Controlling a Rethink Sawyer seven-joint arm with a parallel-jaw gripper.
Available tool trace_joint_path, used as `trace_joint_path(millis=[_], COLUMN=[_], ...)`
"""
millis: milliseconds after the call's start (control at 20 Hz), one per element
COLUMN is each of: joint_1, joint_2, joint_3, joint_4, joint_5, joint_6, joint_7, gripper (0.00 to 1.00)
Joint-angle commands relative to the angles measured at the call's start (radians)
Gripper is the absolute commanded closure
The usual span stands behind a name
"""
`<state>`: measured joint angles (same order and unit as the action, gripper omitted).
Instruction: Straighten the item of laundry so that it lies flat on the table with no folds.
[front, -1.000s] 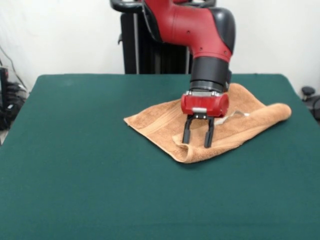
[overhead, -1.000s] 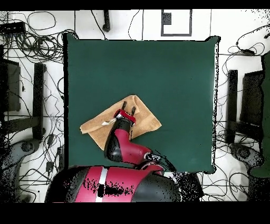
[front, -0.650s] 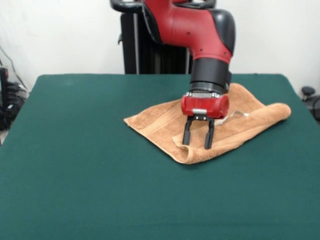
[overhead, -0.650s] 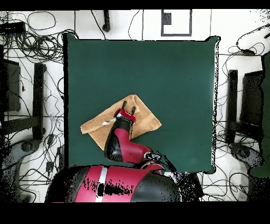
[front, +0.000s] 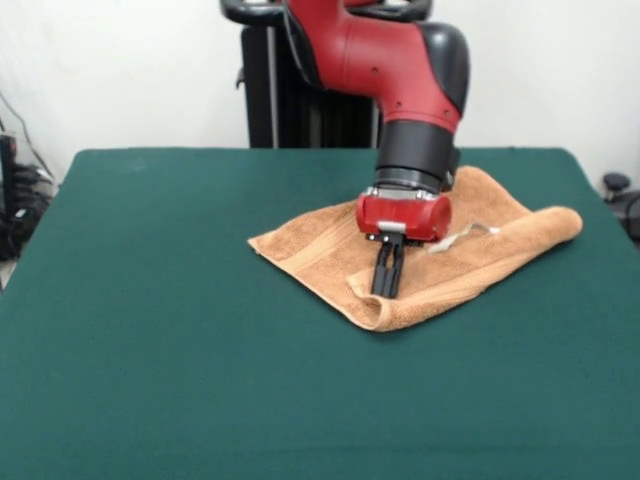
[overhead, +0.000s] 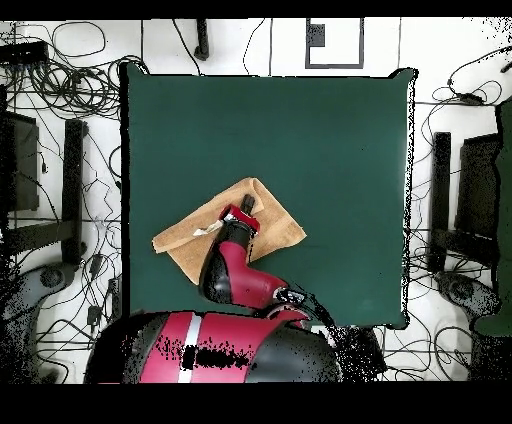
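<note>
- The gripper (front: 387, 290) is pinched tight on the folded-over flap of the towel (front: 320, 250).
- The towel's bulk lies beneath and behind the jaws, stretching sideways across the table (front: 150, 350).

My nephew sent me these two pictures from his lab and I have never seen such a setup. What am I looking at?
It is a robot arm, red and black, working at a table covered in green cloth. One picture is taken from across the table, facing the robot; the other looks straight down from above. A tan towel lies rumpled on the table, with one side folded over and another rolled up. The arm ends in a gripper, two black fingers that pinch. They are closed on the folded-over flap of the towel, apparently to pull it flat. Around the table are cables on the floor.
</note>
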<state>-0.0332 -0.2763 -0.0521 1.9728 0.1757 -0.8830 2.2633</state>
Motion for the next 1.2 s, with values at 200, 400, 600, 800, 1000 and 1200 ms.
trace_joint_path(millis=[200, 400, 600, 800, 1000, 1200], joint_1=[0.058, 0.037, 0.038, 0.040, 0.014, -0.006], joint_2=[-0.048, -0.043, -0.044, -0.067, -0.061, -0.038], joint_3=[0.038, 0.043, 0.045, 0.033, 0.028, 0.028], joint_4=[-0.066, -0.066, -0.066, -0.040, -0.036, -0.048], joint_5=[0.156, 0.127, 0.122, 0.133, 0.102, 0.069], joint_6=[0.242, 0.243, 0.255, 0.310, 0.343, 0.341], joint_7=[0.080, 0.108, 0.117, 0.104, 0.099, 0.097], gripper=[0.00, 0.00, 0.00, 0.00, 0.00, 0.00])
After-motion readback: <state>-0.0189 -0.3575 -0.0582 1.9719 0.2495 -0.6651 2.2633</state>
